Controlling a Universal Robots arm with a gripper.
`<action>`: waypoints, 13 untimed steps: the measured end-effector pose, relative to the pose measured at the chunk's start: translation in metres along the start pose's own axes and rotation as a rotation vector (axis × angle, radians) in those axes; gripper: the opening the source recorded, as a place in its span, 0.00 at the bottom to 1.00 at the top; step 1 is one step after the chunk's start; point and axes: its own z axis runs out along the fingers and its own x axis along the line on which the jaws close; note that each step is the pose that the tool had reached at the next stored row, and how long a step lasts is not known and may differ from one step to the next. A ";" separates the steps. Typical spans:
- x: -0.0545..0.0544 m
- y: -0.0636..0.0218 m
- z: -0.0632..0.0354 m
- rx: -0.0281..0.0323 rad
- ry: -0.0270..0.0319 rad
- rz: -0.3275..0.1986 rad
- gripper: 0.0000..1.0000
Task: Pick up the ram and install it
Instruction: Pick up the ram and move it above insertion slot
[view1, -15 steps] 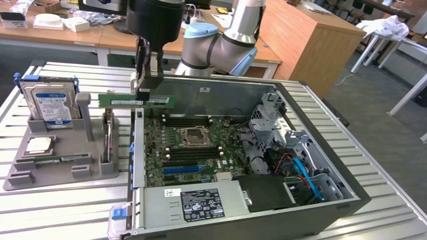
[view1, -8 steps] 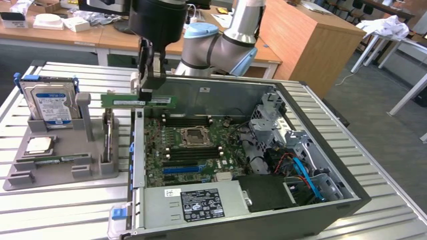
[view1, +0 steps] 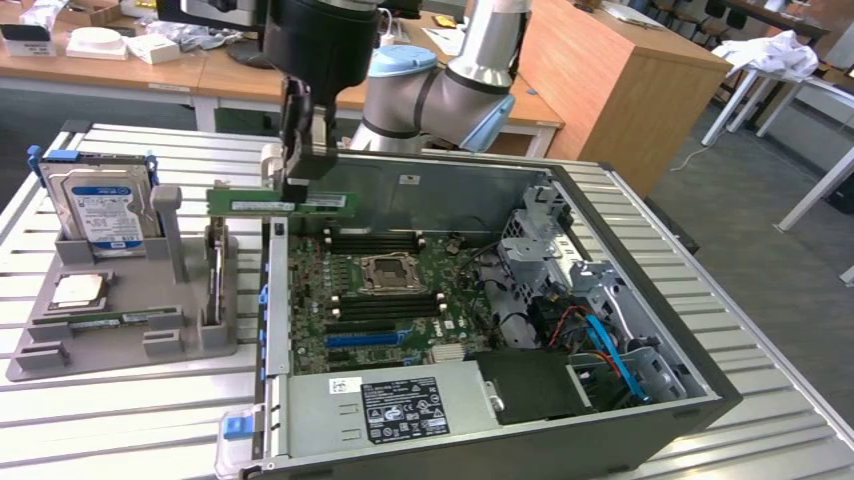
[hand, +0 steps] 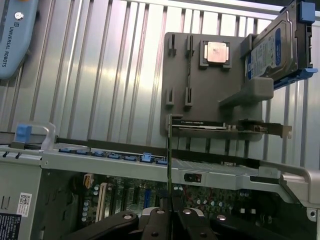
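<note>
In the exterior view the gripper (view1: 296, 185) is clamped on the ram (view1: 327, 203). The stick is held level in the air over the rim of the open computer case (view1: 441, 185), at about ten o'clock from the processor socket (view1: 387, 268) on the motherboard (view1: 387, 310), while the grey holder (view1: 80, 350) with its upright hard drive (view1: 100, 205) sits at nine o'clock of the case. In the wrist view the ram (hand: 169, 150) shows edge-on as a thin green line pinched between the gripper's (hand: 170, 206) dark fingers (hand: 155, 220), and beyond it lies the grey holder (hand: 210, 90) carrying the silver processor chip (hand: 216, 52), the hard drive (hand: 272, 50) and the expansion card (hand: 225, 129).
</note>
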 end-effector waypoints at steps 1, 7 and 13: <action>0.000 -0.0005 0.0000 -0.0002 0.0001 0.000 0.12; 0.000 -0.0035 0.0000 -0.0009 0.0000 0.000 0.12; 0.001 -0.0068 0.0000 -0.0017 -0.0001 0.000 0.12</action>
